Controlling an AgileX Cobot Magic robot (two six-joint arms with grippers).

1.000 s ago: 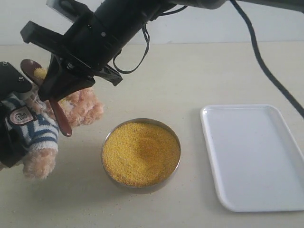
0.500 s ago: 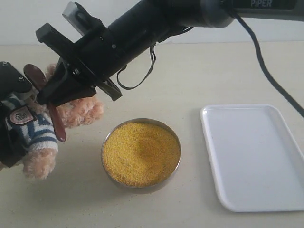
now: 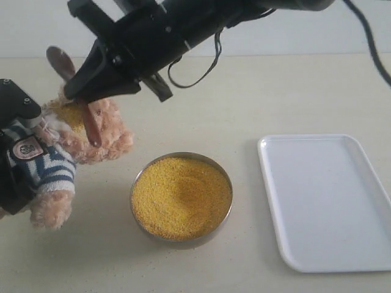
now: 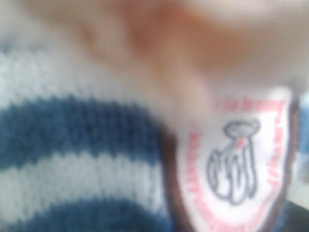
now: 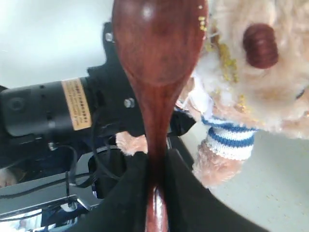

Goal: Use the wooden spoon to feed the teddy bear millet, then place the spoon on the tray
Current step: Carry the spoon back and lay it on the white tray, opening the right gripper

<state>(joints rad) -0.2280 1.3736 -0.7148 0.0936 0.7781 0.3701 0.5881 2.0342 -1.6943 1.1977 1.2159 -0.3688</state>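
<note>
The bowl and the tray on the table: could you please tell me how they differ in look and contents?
The bowl is round, shiny metal; the tray is rectangular with rounded corners, white. The bowl is filled with yellow millet; the tray holds nothing. The bowl has taller walls; the tray has only a low rim. Both rest flat on the beige table.

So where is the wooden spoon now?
The wooden spoon is upper left in the exterior view, held by the right tool, crossing in front of the teddy bear's head.
</note>
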